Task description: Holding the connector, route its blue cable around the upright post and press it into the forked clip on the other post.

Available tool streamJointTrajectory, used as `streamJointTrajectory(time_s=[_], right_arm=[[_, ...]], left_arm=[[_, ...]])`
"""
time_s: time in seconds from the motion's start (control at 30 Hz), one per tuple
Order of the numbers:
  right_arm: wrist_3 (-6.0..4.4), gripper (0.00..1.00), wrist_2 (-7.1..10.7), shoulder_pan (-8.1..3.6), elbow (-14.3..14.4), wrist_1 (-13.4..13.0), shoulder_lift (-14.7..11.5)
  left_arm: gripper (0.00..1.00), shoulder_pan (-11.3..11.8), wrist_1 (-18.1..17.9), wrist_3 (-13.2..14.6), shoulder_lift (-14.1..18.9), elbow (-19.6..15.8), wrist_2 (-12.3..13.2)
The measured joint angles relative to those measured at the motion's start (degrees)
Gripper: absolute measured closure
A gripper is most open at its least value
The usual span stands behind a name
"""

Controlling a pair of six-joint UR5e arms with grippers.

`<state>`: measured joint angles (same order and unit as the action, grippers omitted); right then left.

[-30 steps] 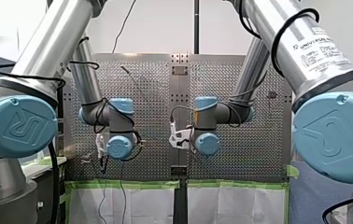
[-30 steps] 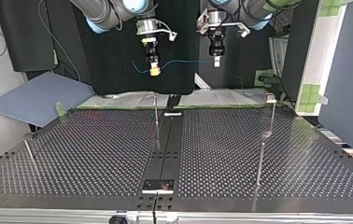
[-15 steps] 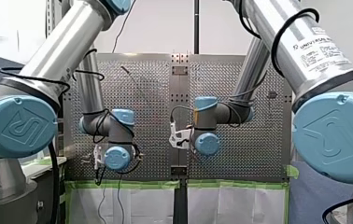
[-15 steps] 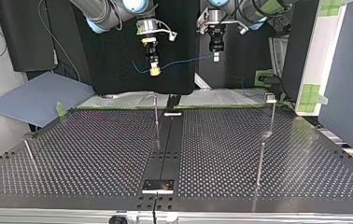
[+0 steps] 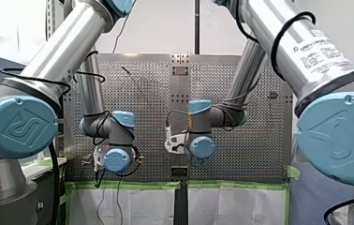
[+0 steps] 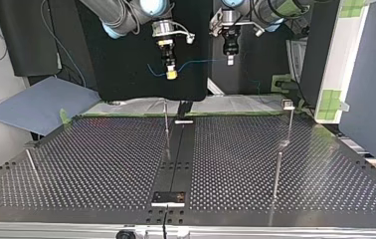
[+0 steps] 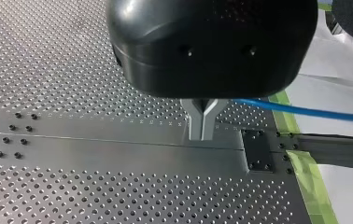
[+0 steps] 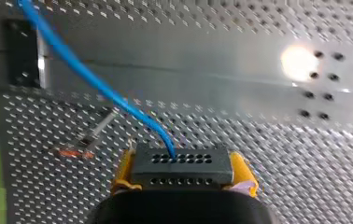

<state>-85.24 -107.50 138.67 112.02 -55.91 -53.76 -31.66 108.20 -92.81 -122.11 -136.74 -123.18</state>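
While my right pincer (image 8: 182, 173) pinches the connector (image 8: 182, 163) between its yellow pads (image 8: 124, 171), the black block lies crosswise at its tips. The blue cable (image 8: 95, 79) leaves the block's middle and runs ahead of the pincer, slanting off to one side. My left pincer (image 7: 202, 133) has its metal fingers (image 7: 194, 112) pressed together to a point on the cable, which comes out sideways from them (the exact spot of the pinch hides behind one finger). From the top view, both pincers hang well above the perforated table (image 6: 101, 164), and the cable spans the gap between them in a shallow sag. A short blue stretch also shows on the right pincer's far side. An upright post (image 6: 166, 122) stands on the table below the right pincer. The forked clip (image 6: 287, 104) tops a second post (image 6: 290, 124), below the left pincer and further out from the right one. The cable touches neither post.
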Motion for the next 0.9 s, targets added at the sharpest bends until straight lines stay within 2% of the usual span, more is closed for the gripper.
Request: streamJointTrajectory(time_s=[0.3, 0.5, 0.67, 0.77, 0.9], right_arm=[[-0.04, 1.0, -0.34, 0.49, -4.5, 5.06, 4.74], [-0.04, 1.0, -0.34, 0.5, -4.98, 7.47, 5.4], [-0.13, 1.0, -0.3, 0.22, -5.27, 8.0, 5.08], [-0.92, 1.0, -0.57, 0.13, -6.31, 8.43, 3.92], [-2.87, 1.0, -0.55, -0.07, -7.39, 8.95, 1.82]], left_arm=[[1.0, 0.0, 0.0, 0.0, 0.0, 0.0, 0.0], [1.0, 0.0, 0.0, 0.0, 0.0, 0.0, 0.0], [1.0, 0.43, -0.46, 0.44, 0.43, -0.44, -0.44], [1.0, 1.56, -1.56, 1.57, 1.56, -1.47, -1.57], [1.0, 3.3, -3.02, 2.54, 3.3, -1.85, -3.02]])
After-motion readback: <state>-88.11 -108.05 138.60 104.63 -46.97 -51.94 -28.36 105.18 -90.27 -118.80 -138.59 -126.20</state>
